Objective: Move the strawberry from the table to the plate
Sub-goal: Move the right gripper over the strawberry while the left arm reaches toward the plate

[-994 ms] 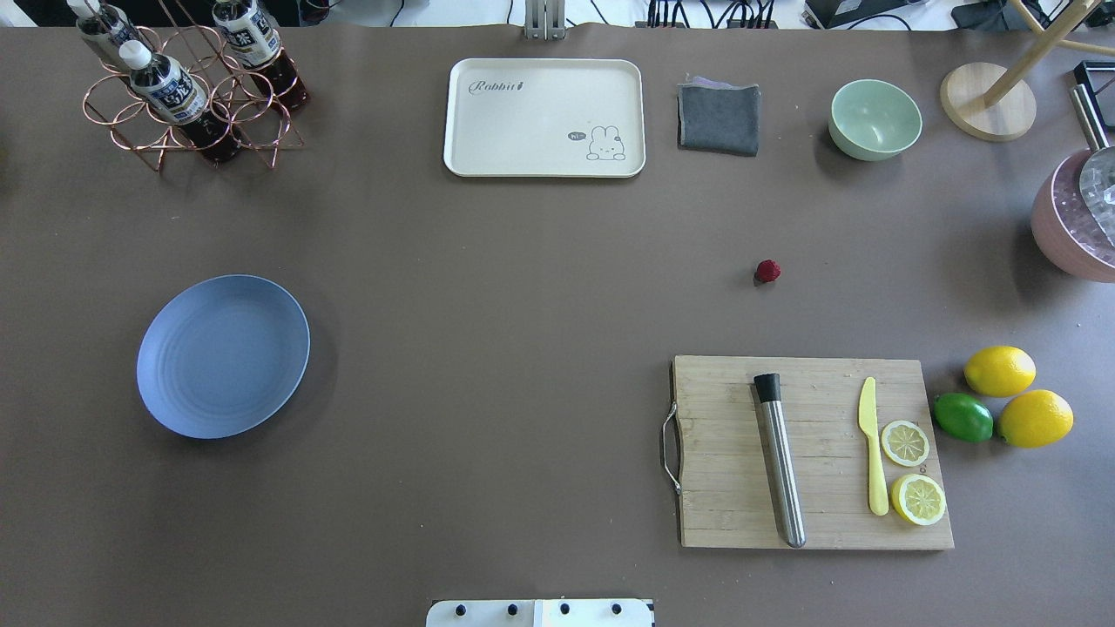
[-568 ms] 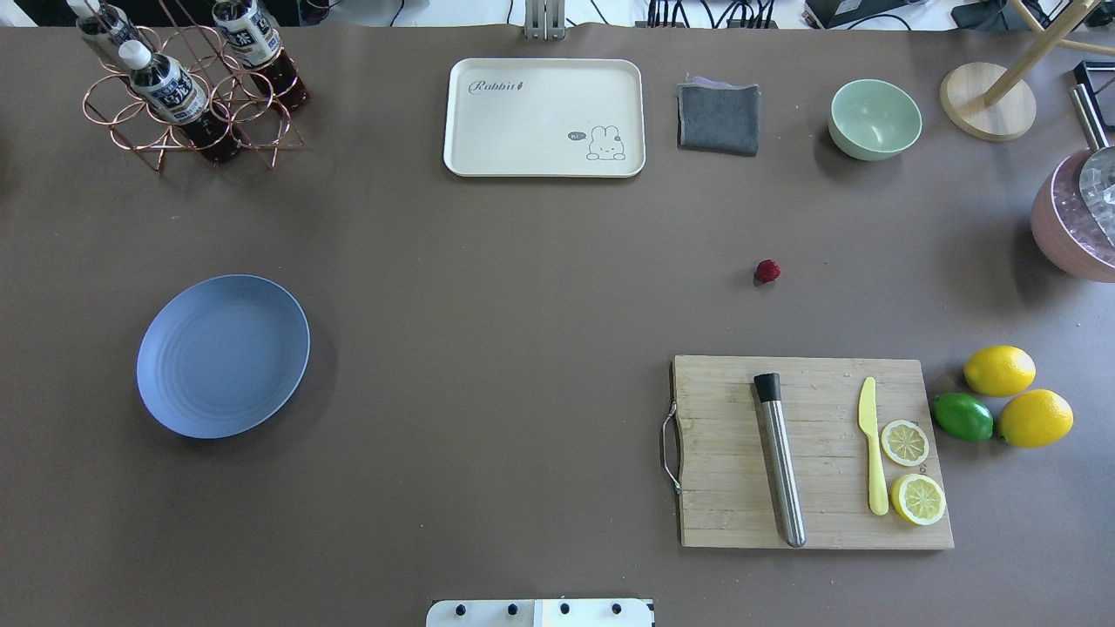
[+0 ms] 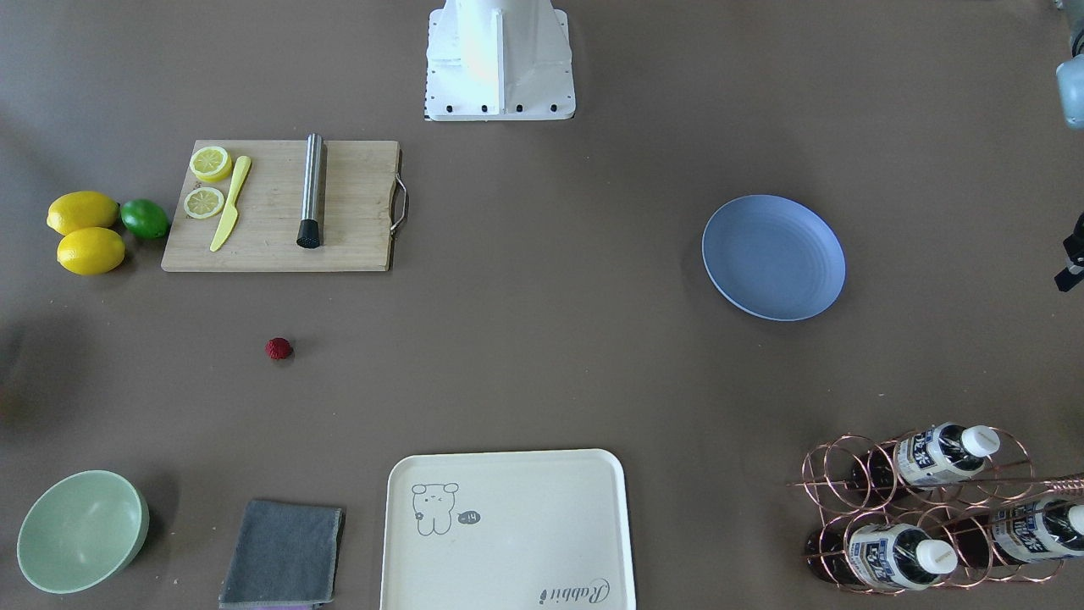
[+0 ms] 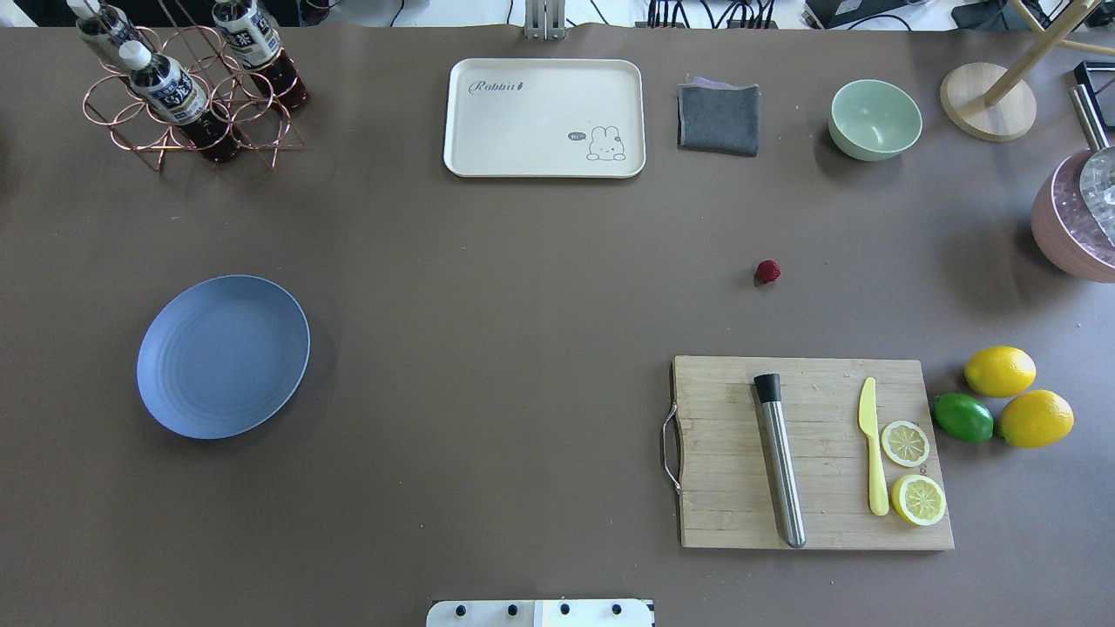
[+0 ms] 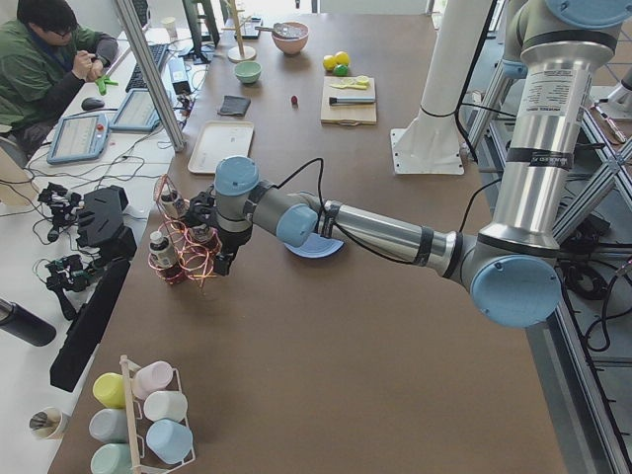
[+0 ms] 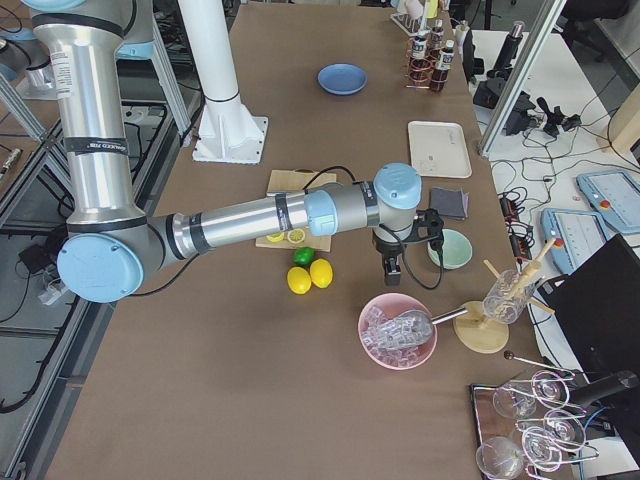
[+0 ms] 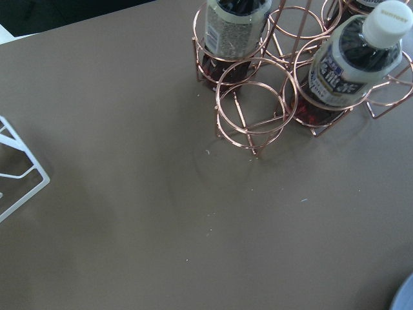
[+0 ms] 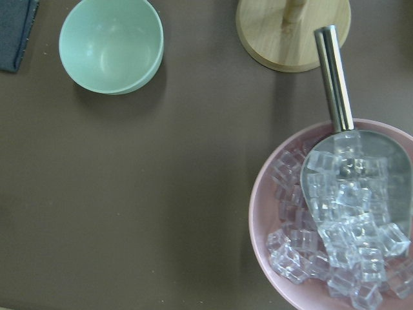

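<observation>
Nothing on the table [image 4: 488, 287] has moved in the last second. The strawberry [image 4: 767, 272] sits in the very same spot as before. It is alone on the bare brown top, just past the cutting board [image 4: 810, 453], on the robot's right side. The plate [image 4: 223, 356] is also where it was, far off on the robot's left side, with nothing in it. No arm shows in the view from above, then or now. In the side views the left gripper [image 5: 223, 265] hangs by the wire bottle rack [image 5: 183, 259] at one end of the table. The right gripper [image 6: 391, 272] hangs between the green bowl [image 6: 450, 248] and the pink bowl of ice [image 6: 398, 330] at the other end. Both point down. I cannot tell if either claw is spread or squeezed, because they show only small and from the side. Neither one is near the strawberry. So I think the job has not really started yet. The right arm is closer, so it would likely have to swing in over the strawberry first. After that comes a long trip across to the plate.
</observation>
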